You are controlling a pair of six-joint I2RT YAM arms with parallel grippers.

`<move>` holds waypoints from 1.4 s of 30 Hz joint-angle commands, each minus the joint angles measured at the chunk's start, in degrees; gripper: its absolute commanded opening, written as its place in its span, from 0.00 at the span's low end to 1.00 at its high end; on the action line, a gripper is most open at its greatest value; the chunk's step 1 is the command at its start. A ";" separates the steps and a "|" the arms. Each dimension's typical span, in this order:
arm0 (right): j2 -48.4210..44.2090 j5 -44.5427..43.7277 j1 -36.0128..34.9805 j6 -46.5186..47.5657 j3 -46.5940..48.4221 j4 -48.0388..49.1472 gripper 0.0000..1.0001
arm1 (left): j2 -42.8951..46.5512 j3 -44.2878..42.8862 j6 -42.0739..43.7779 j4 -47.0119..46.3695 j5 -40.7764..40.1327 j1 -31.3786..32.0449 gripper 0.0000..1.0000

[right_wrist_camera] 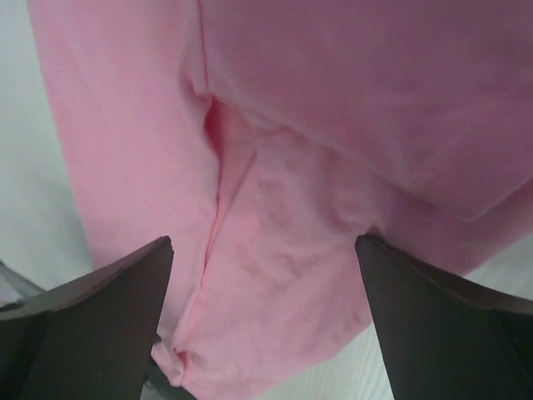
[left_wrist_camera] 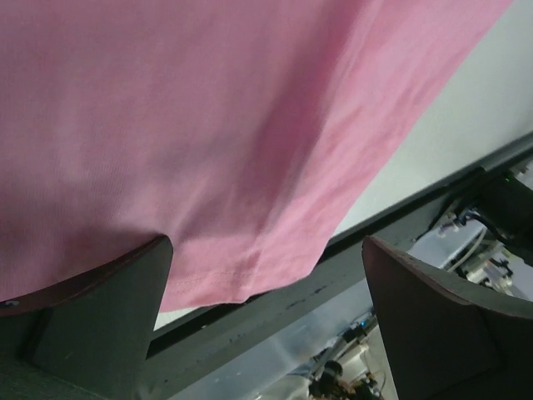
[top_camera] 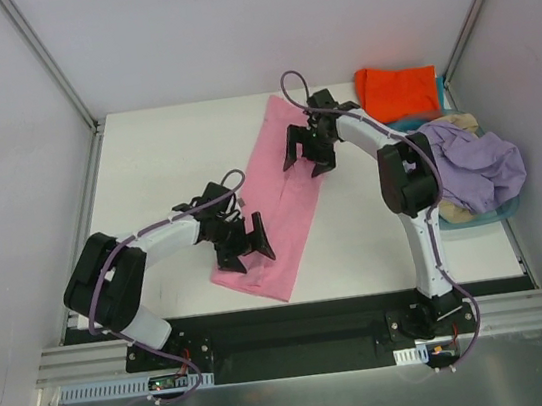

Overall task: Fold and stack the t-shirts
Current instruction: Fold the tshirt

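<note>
The pink t-shirt (top_camera: 285, 191) lies on the white table as a long narrow strip, running from far centre to the near edge. My left gripper (top_camera: 247, 247) is open over its near end; in the left wrist view the pink hem (left_wrist_camera: 216, 283) hangs just above the open fingers (left_wrist_camera: 100, 325). My right gripper (top_camera: 307, 152) is open over the shirt's far half; in the right wrist view folded pink cloth (right_wrist_camera: 291, 208) fills the space between its fingers (right_wrist_camera: 92, 325). An orange-red folded shirt (top_camera: 396, 89) lies on a teal one (top_camera: 440, 88) at the far right.
A light blue basket (top_camera: 490, 213) at the right edge holds a lavender shirt (top_camera: 483, 168) and a beige one (top_camera: 457, 121). Grey walls close in the table on both sides. The black mounting rail (top_camera: 298, 325) runs along the near edge.
</note>
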State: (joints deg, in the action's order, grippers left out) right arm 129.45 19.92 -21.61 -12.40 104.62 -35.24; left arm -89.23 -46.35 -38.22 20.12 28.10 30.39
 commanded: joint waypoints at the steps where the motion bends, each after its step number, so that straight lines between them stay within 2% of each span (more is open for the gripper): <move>1: 6.59 -2.62 2.87 5.80 16.08 -5.17 0.97 | -3.13 0.47 -2.83 -6.13 7.57 3.52 0.99; 5: 16.43 3.44 6.39 7.47 29.57 -7.64 0.97 | -3.85 -4.97 -2.57 -7.29 8.30 11.69 0.99; 7: 16.10 5.99 7.19 8.97 31.26 -8.17 0.97 | -2.54 -7.25 -1.78 -7.11 6.81 13.72 0.99; 9: 9.89 5.74 7.02 14.66 26.89 -7.65 0.97 | -0.60 -7.70 -1.34 -5.62 4.09 13.73 0.99; 10: 6.64 4.18 6.67 16.25 23.56 -6.95 0.97 | 1.76 -8.23 -0.99 -4.49 0.24 13.64 0.99; 11: -0.44 3.64 6.49 19.06 17.09 -4.85 0.97 | 3.00 -8.49 -0.29 -2.39 -1.36 13.64 0.99; 13: -8.03 3.54 6.57 20.31 9.06 -1.95 0.97 | 6.94 -9.19 -0.02 0.87 -7.23 13.64 0.99; 14: -15.21 3.11 6.49 20.49 5.54 1.55 0.97 | 8.18 -9.37 0.16 2.54 -9.01 13.64 0.99; 15: -18.76 2.84 6.49 20.58 -2.76 3.32 0.97 | 9.59 -9.29 0.42 5.95 -11.03 13.47 0.99; 17: -28.31 2.84 6.31 20.67 -10.18 6.40 0.97 | 13.37 -7.80 0.25 8.96 -15.07 12.33 0.99; 18: -31.42 2.58 6.14 20.40 -17.01 7.03 0.97 | 14.43 -7.10 -0.01 10.28 -15.79 11.54 0.99; 21: -43.29 -0.57 2.63 20.66 -27.94 8.26 0.97 | 18.21 -3.06 -1.15 14.06 -16.76 8.64 0.99; 22: -45.92 -3.98 -1.03 20.75 -34.42 8.09 0.97 | 19.52 -0.78 -1.59 14.07 -16.41 8.02 0.99; 24: -51.82 -5.77 -5.27 20.32 -39.73 6.77 0.97 | 20.06 0.73 -2.99 14.07 -15.62 7.49 0.99; 25: -53.49 -5.25 -9.20 19.88 -44.37 6.51 0.97 | 19.36 1.43 -3.44 14.07 -14.83 7.58 0.95; 27: -57.80 -3.67 -12.65 17.25 -48.96 6.24 0.98 | 18.48 2.13 -4.58 13.63 -13.16 7.58 0.89; 29: -59.91 -1.21 -17.40 15.49 -54.13 6.76 0.99 | 17.08 3.63 -5.63 12.76 -14.29 7.58 0.80; 31: -59.75 -1.20 -22.39 15.13 -56.44 7.12 0.97 | 14.80 4.25 -5.38 11.96 -17.09 7.58 0.76; 35: -55.81 -5.06 -31.03 18.11 -56.99 4.94 0.90 | 8.65 2.76 -5.46 10.74 -17.38 7.49 0.64; 37: -54.48 -6.99 -33.92 19.17 -56.19 4.05 0.86 | 6.01 2.58 -5.90 9.24 -17.98 7.49 0.54; 39: -53.07 -6.83 -35.34 19.87 -56.02 4.48 0.81 | 4.77 2.23 -5.82 9.15 -18.08 7.40 0.42; 42: -51.49 -6.04 -37.01 21.89 -57.24 8.07 0.72 | 3.89 2.40 -5.91 8.88 -17.73 7.40 0.32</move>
State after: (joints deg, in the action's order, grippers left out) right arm 76.49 15.14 -57.08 6.39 46.37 -30.22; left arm -84.68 -43.05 -43.62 30.04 11.42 37.71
